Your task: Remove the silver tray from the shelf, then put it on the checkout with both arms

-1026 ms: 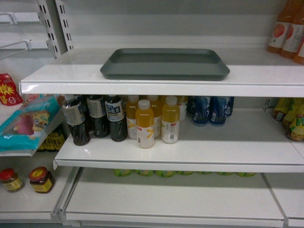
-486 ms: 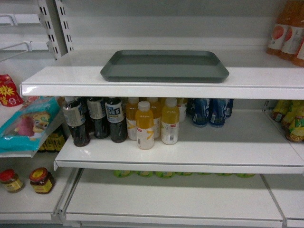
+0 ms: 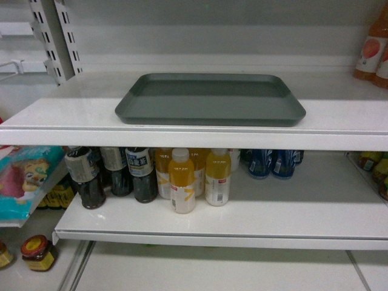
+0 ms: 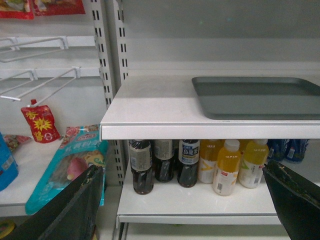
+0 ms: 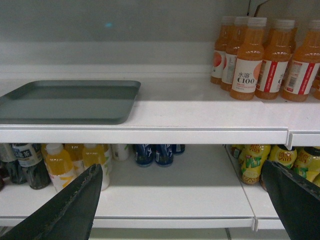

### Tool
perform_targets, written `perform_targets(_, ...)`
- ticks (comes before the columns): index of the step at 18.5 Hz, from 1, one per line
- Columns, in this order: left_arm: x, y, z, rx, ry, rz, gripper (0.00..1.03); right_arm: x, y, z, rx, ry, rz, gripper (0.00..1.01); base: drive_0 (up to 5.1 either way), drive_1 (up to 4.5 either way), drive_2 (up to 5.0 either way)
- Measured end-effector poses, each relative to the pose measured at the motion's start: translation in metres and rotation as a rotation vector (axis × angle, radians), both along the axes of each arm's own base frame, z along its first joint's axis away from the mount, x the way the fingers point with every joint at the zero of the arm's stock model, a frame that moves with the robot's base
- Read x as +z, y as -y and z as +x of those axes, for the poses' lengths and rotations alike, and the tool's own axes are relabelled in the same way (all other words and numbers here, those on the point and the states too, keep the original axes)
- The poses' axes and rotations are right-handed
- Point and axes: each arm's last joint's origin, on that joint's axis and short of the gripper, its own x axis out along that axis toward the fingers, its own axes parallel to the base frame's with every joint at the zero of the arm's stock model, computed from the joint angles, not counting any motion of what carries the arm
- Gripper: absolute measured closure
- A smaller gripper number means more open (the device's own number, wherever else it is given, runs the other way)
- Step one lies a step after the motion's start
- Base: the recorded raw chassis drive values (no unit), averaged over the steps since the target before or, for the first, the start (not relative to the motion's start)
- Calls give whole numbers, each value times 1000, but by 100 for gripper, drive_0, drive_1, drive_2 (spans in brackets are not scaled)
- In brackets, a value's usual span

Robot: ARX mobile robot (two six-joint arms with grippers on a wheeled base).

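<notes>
Silver tray (image 3: 210, 99) lying flat on the top shelf (image 3: 339, 115), centred, long side along the near edge and just behind the lip. Handy placement: both short ends bare and reachable, one per arm. Nothing stacked on it.

Left gripper (image 4: 185, 200) spread wide, fingers (image 4: 75, 210) at the two lower corners of the left wrist view, holding nothing. Right gripper (image 5: 180, 200) likewise wide open and empty, fingers (image 5: 70, 205) low in the right wrist view. Both held below shelf level and well short of the tray, probably lining up for the ends. Tray up and to the right of the left pair, up and to the left of the right pair.

Orange drink bottles (image 5: 255, 55) standing at the far right of the same shelf, apart from the tray. Checkout not in view.
</notes>
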Motion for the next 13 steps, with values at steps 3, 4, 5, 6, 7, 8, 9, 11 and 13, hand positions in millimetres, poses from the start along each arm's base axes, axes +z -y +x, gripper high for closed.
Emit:
perform_targets(3, 0, 0, 0, 0, -2, 0, 5, -1, 0, 0, 0, -5, 0, 3, 8, 293, -277)
perform_targets(4, 0, 0, 0, 1, -2, 0, 5, 0, 0, 0, 0, 3, 0, 3, 12, 440, -415)
perform_targets(5, 0, 0, 0, 0, -2, 0, 5, 0, 0, 0, 0, -2, 0, 3, 12, 440, -415)
perform_targets(6, 0, 0, 0, 0, -2, 0, 5, 0, 0, 0, 0, -3, 0, 3, 12, 440, -415)
perform_targets(7, 0, 0, 0, 0, 1, 0, 5, 0, 0, 0, 0, 3, 0, 3, 12, 440, -415)
perform_targets(8, 0, 0, 0, 2, -5, 0, 5, 0, 0, 0, 0, -4, 0, 3, 12, 440, -415)
perform_targets(9, 0, 0, 0, -1, 0, 0, 5, 0, 0, 0, 0, 0, 0, 3, 12, 440, -415)
perform_targets(11, 0, 0, 0, 2, -5, 0, 5, 0, 0, 0, 0, 0, 0, 3, 12, 440, -415)
perform_targets(13, 0, 0, 0, 0, 0, 0, 5, 0, 0, 0, 0, -2, 0, 3, 12, 440, -415)
